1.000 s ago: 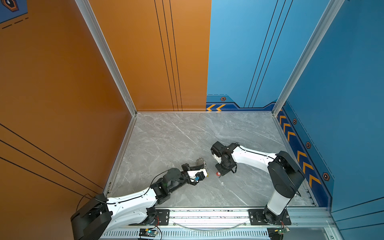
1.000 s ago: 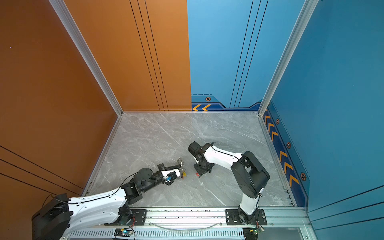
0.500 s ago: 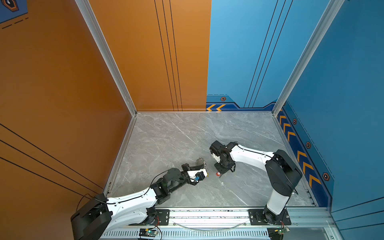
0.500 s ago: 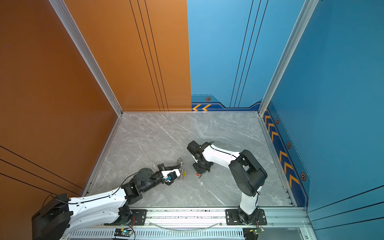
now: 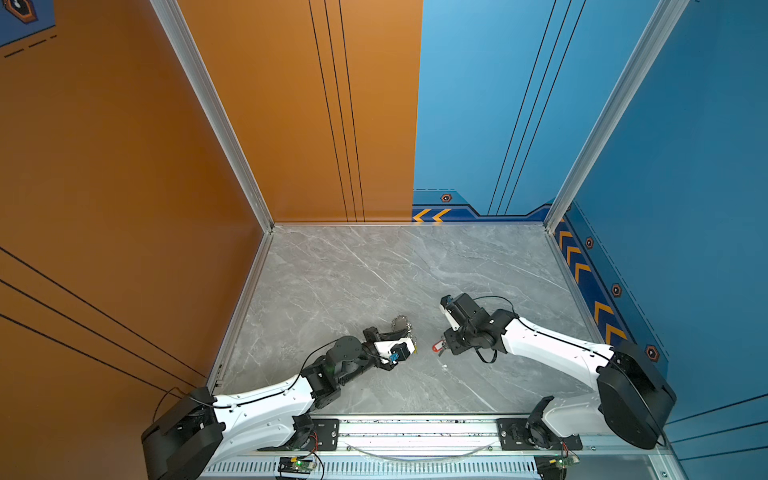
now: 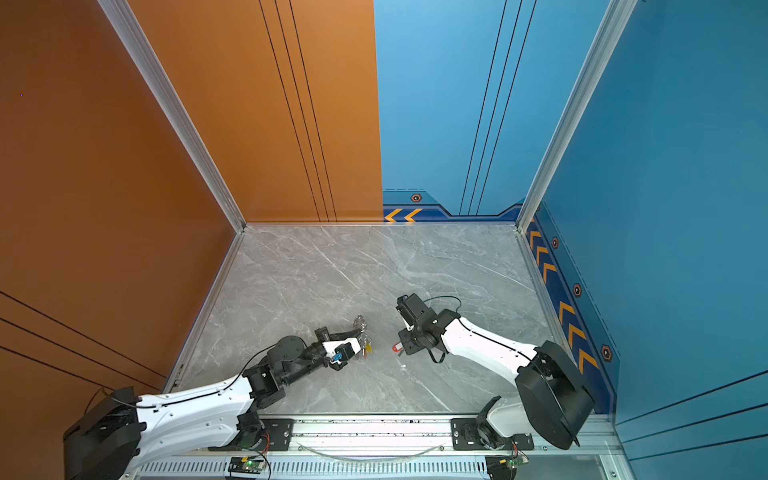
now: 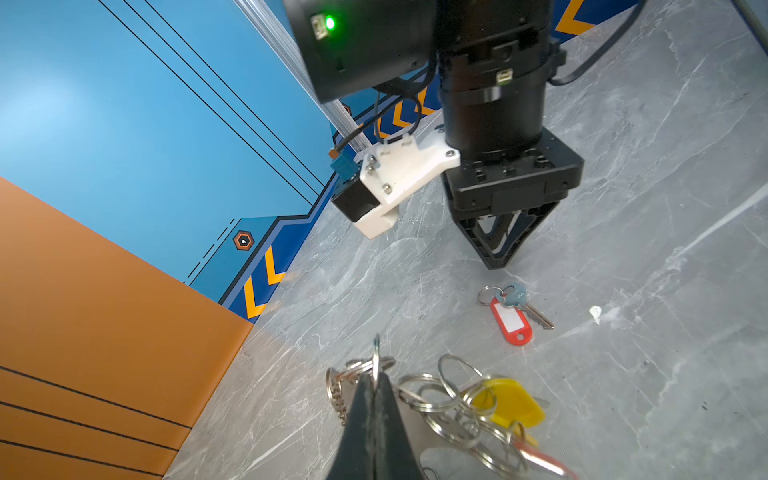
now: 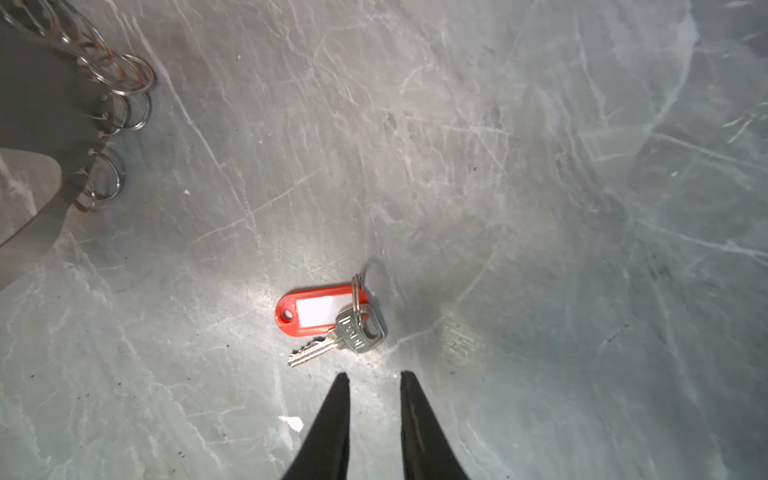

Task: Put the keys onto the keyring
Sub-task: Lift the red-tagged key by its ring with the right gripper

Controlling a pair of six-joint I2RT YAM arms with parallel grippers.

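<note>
A silver key [image 8: 357, 332] on a small ring with a red tag [image 8: 316, 309] lies flat on the grey table, seen in both top views [image 5: 435, 346] [image 6: 396, 347]. My right gripper [image 8: 374, 376] hovers just over it, open by a narrow gap with nothing between its fingers. My left gripper [image 7: 376, 376] is shut on an upright ring of the keyring bunch [image 7: 436, 395], a tangle of silver rings carrying a yellow tag [image 7: 511, 401]. In both top views the bunch [image 5: 402, 323] [image 6: 360, 322] sits at the left gripper's tip, left of the red-tagged key.
The grey marble table [image 5: 374, 270] is walled by orange panels on the left and blue panels behind and on the right. A small white speck [image 8: 295, 423] lies near the red-tagged key. The aluminium rail [image 5: 415, 428] runs along the front edge.
My right gripper's jaws have parted a little and its wrist has shifted slightly. The red-tagged key stays where it was on the table. The left arm has not moved.
</note>
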